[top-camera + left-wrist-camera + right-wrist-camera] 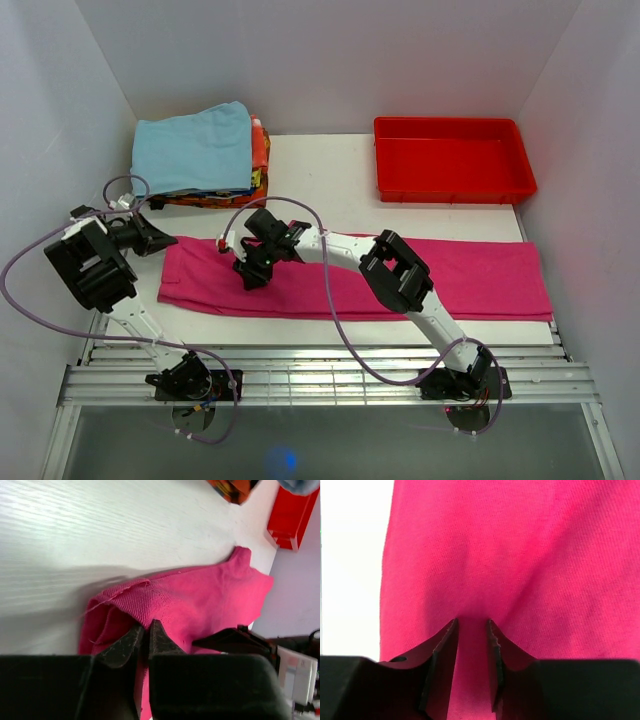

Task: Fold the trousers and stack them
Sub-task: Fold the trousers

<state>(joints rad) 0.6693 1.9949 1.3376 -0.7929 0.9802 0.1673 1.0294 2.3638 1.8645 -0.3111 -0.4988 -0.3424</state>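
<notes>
the left pincer (147, 628) pinches a bunched corner of the trousers (480, 280). the right pincer (472, 622) is parted over their cloth.

There is one table (320, 165). There is one pair of pink trousers (480, 280). There is one red tray (455, 193). There is one pile of folded clothes (215, 197), with one light blue cloth (195, 150) on top; how many more lie under it is too hard to count. There are two robot arms, the left arm (95, 265) and the right arm (400, 270). There are two grippers, the left gripper (146, 630) and the right gripper (472, 622), and each one has two fingers.
</notes>
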